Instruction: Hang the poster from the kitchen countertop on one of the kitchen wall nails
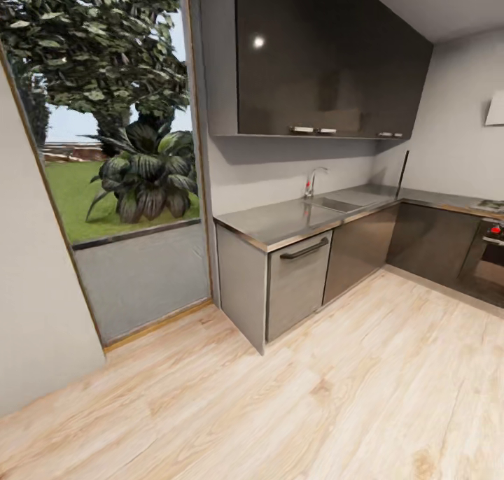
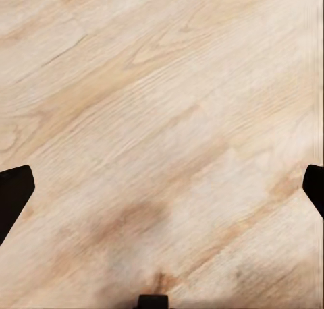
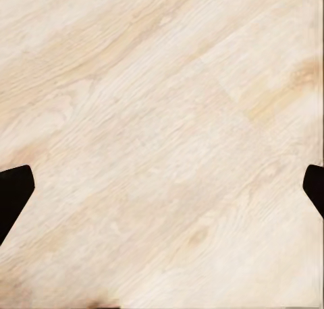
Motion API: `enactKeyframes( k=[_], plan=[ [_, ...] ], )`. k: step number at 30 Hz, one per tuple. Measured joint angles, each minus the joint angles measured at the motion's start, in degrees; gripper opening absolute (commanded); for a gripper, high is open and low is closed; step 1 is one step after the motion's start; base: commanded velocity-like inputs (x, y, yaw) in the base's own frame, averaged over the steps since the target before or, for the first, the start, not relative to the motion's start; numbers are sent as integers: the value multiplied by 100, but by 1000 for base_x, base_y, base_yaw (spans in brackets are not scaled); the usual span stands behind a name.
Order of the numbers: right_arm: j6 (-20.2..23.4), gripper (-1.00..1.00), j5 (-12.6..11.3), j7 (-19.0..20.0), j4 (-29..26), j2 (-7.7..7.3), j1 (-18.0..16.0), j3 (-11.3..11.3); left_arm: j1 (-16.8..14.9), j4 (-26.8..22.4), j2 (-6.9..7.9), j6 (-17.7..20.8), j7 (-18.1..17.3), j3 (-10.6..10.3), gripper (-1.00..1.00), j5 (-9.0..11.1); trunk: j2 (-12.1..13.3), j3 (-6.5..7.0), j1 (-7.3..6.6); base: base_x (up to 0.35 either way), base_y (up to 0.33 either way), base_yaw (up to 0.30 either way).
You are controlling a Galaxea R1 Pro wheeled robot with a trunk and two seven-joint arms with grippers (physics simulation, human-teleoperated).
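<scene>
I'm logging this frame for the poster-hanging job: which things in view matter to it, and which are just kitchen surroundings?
For the job:
countertop, grey metal, where the poster should be; no poster made out on it from here
left gripper, open over the floor
right gripper, open over the floor

Just there:
sink
tap
wall cupboards
window
wood floor

Grey metallic kitchen countertop, dark glossy cabinets, pale wood-grain floor, green plant.
</scene>
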Motion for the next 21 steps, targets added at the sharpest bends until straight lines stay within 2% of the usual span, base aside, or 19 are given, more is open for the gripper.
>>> enactKeyframes(
  k=[21],
  plan=[
    [-1, 100, 0, -7, 1, 0, 0, 0, 1, -1, 0, 0, 5, 2, 100, 0, 0, 84, 0, 166, -312, -297]
  ],
)
